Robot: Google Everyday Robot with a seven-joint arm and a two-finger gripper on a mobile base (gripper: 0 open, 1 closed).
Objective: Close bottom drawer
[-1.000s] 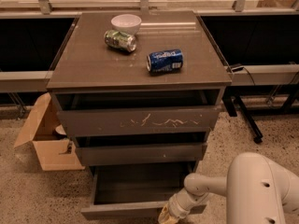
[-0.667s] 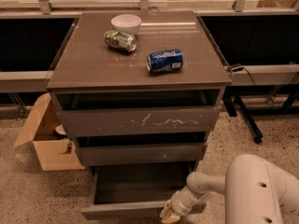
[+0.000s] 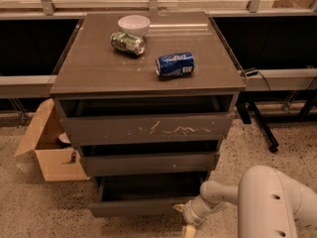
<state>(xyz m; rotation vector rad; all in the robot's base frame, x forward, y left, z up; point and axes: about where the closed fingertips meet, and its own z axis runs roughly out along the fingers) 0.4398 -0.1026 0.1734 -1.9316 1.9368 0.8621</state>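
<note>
- At the foot of the grey-brown chest of drawers, the dark grey-brown bottom drawer with the plain, low, flat front is still pulled out a little way.
- It sticks out less than it did a moment ago. Less of its wide, shallow inside shows now, so it has slid back toward the chest.
- The robot's pale two-finger gripper is low down at the right end of that drawer front, touching it or very close to it. It has moved on a little from a moment ago.
- The pincer is spread wide. It is not holding anything that I can see.
- The thick white robot arm comes in from the right of the chest, down near the floor.
- I think the push is working and the job is partly done. The front is not yet in line with the drawers above, so more pushing looks needed.
- Above it sit the plain middle drawer and the taller top drawer with white scratches. Both show a dark gap on top.
- On top of the chest are a small white bowl, a green can lying on its side and a blue can lying on its side.
- To the left of the chest, an open brown cardboard box sits on the floor.
</note>
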